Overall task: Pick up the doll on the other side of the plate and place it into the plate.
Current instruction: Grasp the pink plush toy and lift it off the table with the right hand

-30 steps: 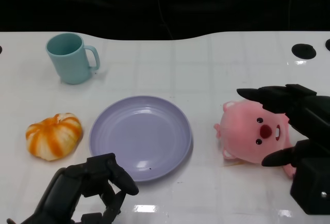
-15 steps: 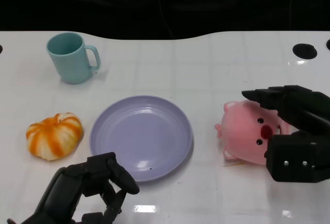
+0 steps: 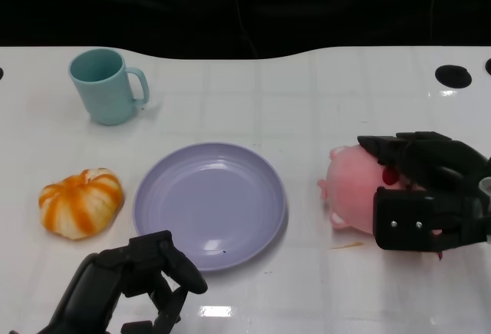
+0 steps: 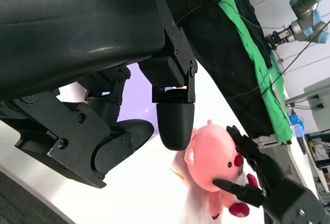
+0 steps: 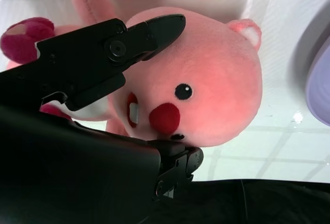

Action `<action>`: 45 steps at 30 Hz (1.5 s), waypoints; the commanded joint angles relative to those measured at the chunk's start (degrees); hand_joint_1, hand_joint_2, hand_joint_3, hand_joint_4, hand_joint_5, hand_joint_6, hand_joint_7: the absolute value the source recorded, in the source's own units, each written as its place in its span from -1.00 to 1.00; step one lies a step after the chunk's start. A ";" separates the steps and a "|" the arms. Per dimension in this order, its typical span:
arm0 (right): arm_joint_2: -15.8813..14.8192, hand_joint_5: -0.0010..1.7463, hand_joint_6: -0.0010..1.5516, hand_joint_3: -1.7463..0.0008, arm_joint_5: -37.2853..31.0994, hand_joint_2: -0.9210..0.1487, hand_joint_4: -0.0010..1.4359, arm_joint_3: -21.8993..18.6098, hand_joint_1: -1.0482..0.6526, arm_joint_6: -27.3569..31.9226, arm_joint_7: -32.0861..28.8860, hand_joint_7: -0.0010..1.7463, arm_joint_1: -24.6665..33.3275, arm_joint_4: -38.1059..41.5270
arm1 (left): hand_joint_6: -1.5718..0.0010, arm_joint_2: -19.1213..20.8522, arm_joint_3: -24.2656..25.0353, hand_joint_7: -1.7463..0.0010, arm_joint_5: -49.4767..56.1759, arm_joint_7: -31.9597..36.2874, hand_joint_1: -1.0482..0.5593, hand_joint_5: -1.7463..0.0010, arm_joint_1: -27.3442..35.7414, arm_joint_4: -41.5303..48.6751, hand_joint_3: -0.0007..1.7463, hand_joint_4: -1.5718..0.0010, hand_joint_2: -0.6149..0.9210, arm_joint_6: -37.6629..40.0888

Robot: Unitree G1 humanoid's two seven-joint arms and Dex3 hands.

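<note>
Closing in over the past second, the right hand (image 3: 426, 196) has dropped onto the pink doll (image 3: 349, 196) and now covers its face, which was plain to see in the earlier head views; the doll itself has barely shifted on the white table (image 3: 307, 96). Fingers (image 5: 149, 31) reach across the doll's (image 5: 216, 85) head from one side while more of the hand reaches round it from the other, so the toy sits between them, not yet clasped, still resting on the table right of the plate (image 3: 209, 202) and just clear of its rim. One lavender plate lies at centre, holding nothing. One teal mug (image 3: 103, 86) stands upright at far left, its interior showing no contents. One orange-and-white pumpkin toy (image 3: 80, 202) lies left of the plate. At lower left the left hand (image 3: 126, 288) has its fingers curled inward around nothing, unchanged from before. No lettering or brand mark can be read on any item. In the left wrist view, the doll (image 4: 214, 157) shows with black fingers (image 4: 247, 149) on its face.
</note>
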 commanded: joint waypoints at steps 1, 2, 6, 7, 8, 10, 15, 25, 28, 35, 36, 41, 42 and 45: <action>1.23 -0.80 -0.77 0.98 -0.51 -0.90 -0.98 2.33 -0.70 0.13 0.19 -1.00 -1.94 6.50 | -0.06 0.40 0.20 -0.32 0.31 0.47 0.21 -0.72 0.40 -0.97 0.26 0.00 0.49 0.70; 1.92 -0.80 -0.77 0.98 -0.61 -0.91 -0.97 2.96 -0.70 0.28 -0.06 -1.00 -2.90 8.61 | -0.06 0.37 0.17 -0.32 0.34 0.49 0.21 -0.72 0.48 -1.13 0.27 -0.01 0.48 0.86; 4.75 -0.75 -0.62 1.00 -1.09 -0.87 -0.76 4.50 -0.54 0.59 -4.69 -0.95 -5.86 16.53 | -0.06 0.31 0.14 -0.32 0.31 0.53 0.22 -0.72 0.71 -1.09 0.28 -0.02 0.48 0.08; 5.35 -0.75 -0.54 1.00 -1.25 -0.86 -0.68 4.70 -0.47 0.66 -6.82 -0.95 -6.27 18.04 | -0.06 0.31 0.14 -0.32 0.39 0.57 0.22 -0.72 0.77 -1.12 0.28 -0.02 0.48 0.01; 6.06 -0.75 -0.46 1.00 -0.87 -0.84 -0.59 4.41 -0.40 0.37 -9.11 -0.94 -6.56 19.65 | -0.06 0.35 0.14 -0.32 0.54 0.63 0.22 -0.72 0.83 -1.18 0.28 -0.02 0.48 -0.05; 7.15 -0.69 -0.12 1.00 1.01 -0.82 -0.23 3.00 -0.18 -1.66 -13.23 -0.89 -6.75 22.41 | -0.05 0.47 0.13 -0.32 0.86 0.67 0.23 -0.71 0.89 -1.16 0.28 -0.01 0.49 -0.29; 8.20 0.38 0.21 0.98 5.00 -0.97 -0.01 0.60 0.05 -6.83 -19.35 -0.59 -7.11 26.35 | -0.05 0.25 -0.02 -0.32 0.48 0.51 0.22 -0.71 1.45 -2.29 0.28 -0.01 0.48 0.75; 8.08 0.93 0.44 0.03 4.61 -0.17 0.16 2.06 0.04 -9.71 -21.14 -0.22 -8.41 26.21 | -0.04 0.45 0.22 -0.33 0.22 0.31 0.22 -0.73 1.08 -2.70 0.24 0.00 0.50 1.60; 8.14 0.99 0.18 0.14 5.07 -0.35 0.19 1.76 0.05 -10.85 -22.56 0.38 -8.26 25.12 | -0.05 0.47 0.04 -0.34 0.35 0.25 0.23 -0.73 1.13 -2.93 0.26 0.01 0.49 1.93; 7.53 1.00 -0.06 -0.21 6.53 -0.20 0.24 0.10 0.08 -11.76 -23.24 0.97 -7.62 20.90 | -0.04 0.62 -0.42 -0.34 0.86 0.30 0.24 -0.74 1.14 -3.07 0.28 0.01 0.49 1.89; 7.32 1.00 -0.06 -0.26 6.88 -0.18 0.25 -0.35 0.08 -12.05 -23.31 0.99 -7.40 19.92 | -0.05 0.62 -0.50 -0.34 0.98 0.36 0.24 -0.74 1.25 -3.26 0.28 0.01 0.48 2.04; 6.20 1.00 -0.05 -0.41 5.64 -0.01 0.27 -1.25 0.07 -13.50 -26.75 1.00 -5.83 15.66 | -0.05 0.40 -0.77 -0.33 1.02 0.52 0.22 -0.73 2.19 -4.55 0.27 0.00 0.47 2.82; 6.03 1.00 -0.04 -0.42 5.26 0.01 0.28 -1.33 0.07 -13.92 -27.71 1.00 -5.49 14.96 | -0.06 0.43 -0.79 -0.33 1.03 0.49 0.22 -0.73 2.36 -4.79 0.27 0.00 0.47 2.95; 5.68 1.00 -0.03 -0.48 4.99 0.02 0.31 -1.89 0.07 -13.82 -28.31 0.99 -4.35 12.07 | -0.05 0.53 -0.84 -0.32 1.22 0.50 0.23 -0.72 2.80 -5.35 0.28 0.00 0.47 3.06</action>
